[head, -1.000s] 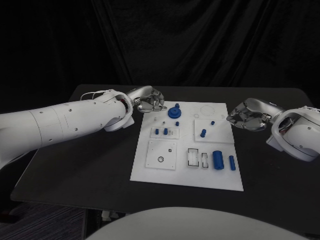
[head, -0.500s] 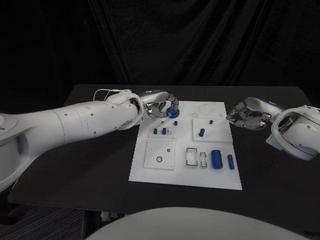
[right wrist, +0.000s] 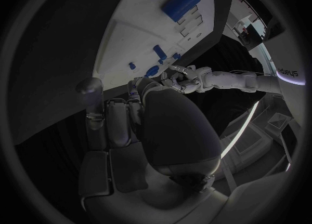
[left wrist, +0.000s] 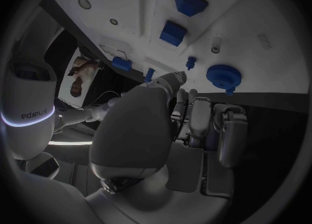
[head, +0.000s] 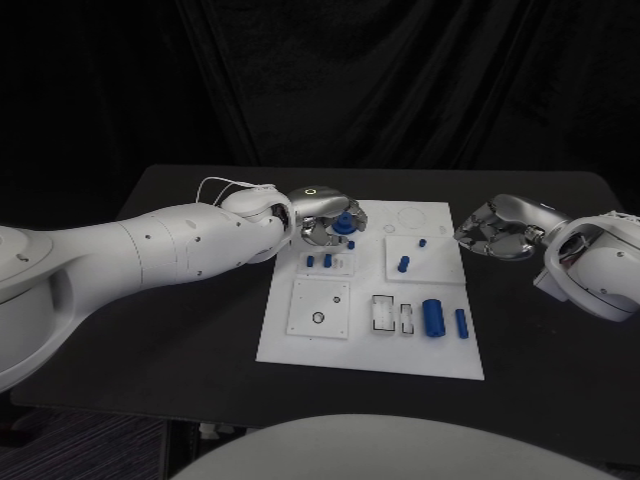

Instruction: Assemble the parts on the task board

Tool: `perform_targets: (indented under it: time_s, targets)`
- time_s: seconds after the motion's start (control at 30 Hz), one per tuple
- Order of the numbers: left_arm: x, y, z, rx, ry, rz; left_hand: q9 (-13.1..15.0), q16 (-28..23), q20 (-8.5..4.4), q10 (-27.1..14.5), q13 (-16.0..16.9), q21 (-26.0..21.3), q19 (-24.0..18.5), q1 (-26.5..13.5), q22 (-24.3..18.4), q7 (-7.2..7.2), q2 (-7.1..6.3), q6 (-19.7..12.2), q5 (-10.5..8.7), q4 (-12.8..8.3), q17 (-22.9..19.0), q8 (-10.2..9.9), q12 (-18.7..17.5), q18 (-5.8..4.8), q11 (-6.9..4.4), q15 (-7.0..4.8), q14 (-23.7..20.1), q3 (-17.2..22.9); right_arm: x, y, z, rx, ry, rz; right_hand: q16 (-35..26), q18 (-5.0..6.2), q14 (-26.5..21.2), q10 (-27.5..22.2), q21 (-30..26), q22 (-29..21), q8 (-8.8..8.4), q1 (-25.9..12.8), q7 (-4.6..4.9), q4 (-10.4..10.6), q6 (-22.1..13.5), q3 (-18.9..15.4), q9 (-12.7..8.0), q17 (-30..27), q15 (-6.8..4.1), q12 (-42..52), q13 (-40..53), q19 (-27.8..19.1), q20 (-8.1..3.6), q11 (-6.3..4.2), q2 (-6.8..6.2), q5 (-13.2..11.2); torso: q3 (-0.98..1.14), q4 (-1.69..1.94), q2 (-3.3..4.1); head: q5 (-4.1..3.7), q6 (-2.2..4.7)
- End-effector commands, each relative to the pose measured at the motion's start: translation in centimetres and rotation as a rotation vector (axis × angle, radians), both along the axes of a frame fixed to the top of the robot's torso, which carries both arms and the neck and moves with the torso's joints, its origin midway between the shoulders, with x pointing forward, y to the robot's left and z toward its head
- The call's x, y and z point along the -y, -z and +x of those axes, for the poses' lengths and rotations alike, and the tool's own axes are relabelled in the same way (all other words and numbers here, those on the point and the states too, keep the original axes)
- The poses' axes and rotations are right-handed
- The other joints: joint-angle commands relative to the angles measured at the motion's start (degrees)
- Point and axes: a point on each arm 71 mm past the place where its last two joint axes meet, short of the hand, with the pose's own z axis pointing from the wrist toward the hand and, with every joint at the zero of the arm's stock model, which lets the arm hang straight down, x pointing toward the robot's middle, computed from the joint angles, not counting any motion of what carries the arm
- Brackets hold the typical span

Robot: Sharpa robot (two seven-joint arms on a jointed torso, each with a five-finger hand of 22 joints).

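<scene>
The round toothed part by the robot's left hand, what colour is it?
Blue. The gear shows best in the left wrist view, just beyond the left hand.

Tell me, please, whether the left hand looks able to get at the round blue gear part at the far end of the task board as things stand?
Probably yes. The left hand hovers right beside the blue gear part, fingers toward it, with nothing between them.
</scene>
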Motion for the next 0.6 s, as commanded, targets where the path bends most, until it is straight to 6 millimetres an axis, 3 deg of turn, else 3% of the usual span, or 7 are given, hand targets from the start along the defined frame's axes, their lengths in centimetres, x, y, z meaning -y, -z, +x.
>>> perform_targets:
  time_s: [0.03,0.2,0.33,0.6]
  targets:
    - [0.4,0.2,-0.3,0.025,0.031,0.019,-2.81,-0.33,-0.62,1.17,-1.74,0.03,6.04,-0.74,15.06,-0.01,-0.04,1.62,-0.15,-0.02,-0.45,-1.79,-1.04,-0.78,-0.19,-0.39,0.43,0.63,-0.1,0.0,0.0,0.001,0.001,0.004,-0.21,-0.33,-0.30,-0.37,-0.11,5.52,0.21,-0.34,-0.03,-0.13,0.52,0.31,0.05,0.64,-0.08,-0.19,0.72,-0.35,-0.14,-0.06,-0.03,0.29,-0.07,-0.03,0.22,-0.11,0.01]
    - [0.7,0.7,-0.2,0.014,0.025,0.028,-6.66,-0.25,-1.01,3.31,-3.97,0.03,6.04,-1.45,15.06,-0.15,0.16,4.30,0.01,0.15,-0.54,-3.88,-1.95,-0.78,-0.57,-0.73,0.95,1.00,0.0,0.0,-0.1,-0.001,0.002,0.003,-0.23,-0.34,-0.32,-0.40,-0.05,5.54,0.27,-0.38,-0.06,-0.15,0.64,0.34,0.09,0.59,-0.10,-0.20,0.68,-0.34,-0.14,-0.08,0.00,0.35,-0.01,-0.11,0.19,0.03,0.01]
    - [0.9,1.2,-0.1,0.003,0.015,0.037,-7.42,-0.32,-1.01,3.69,-4.41,0.03,6.04,-1.83,15.06,-0.13,0.13,4.69,0.12,0.31,-0.79,-4.34,-2.15,-0.78,-0.39,-0.67,0.90,0.90,-0.1,0.0,0.0,0.000,0.002,0.004,-0.23,-0.34,-0.32,-0.40,-0.05,5.54,0.27,-0.38,-0.06,-0.15,0.64,0.34,0.09,0.59,-0.10,-0.20,0.68,-0.34,-0.14,-0.08,0.00,0.35,0.02,0.03,0.15,-0.08,0.01]
    - [0.9,1.9,-0.1,-0.007,0.000,0.046,-8.41,-0.36,-0.99,4.62,-4.97,0.03,6.04,-1.88,15.06,0.25,0.32,6.07,0.46,0.18,-1.01,-4.61,-2.19,-0.78,-0.50,-0.69,0.89,0.93,-0.1,0.0,0.0,0.000,0.002,0.005,-0.18,-0.35,-0.29,-0.36,0.05,5.56,0.30,-0.40,-0.07,-0.15,0.69,0.35,0.11,0.65,-0.10,-0.18,0.71,-0.31,-0.14,-0.09,-0.01,0.36,-0.02,-0.13,0.16,-0.03,0.01]
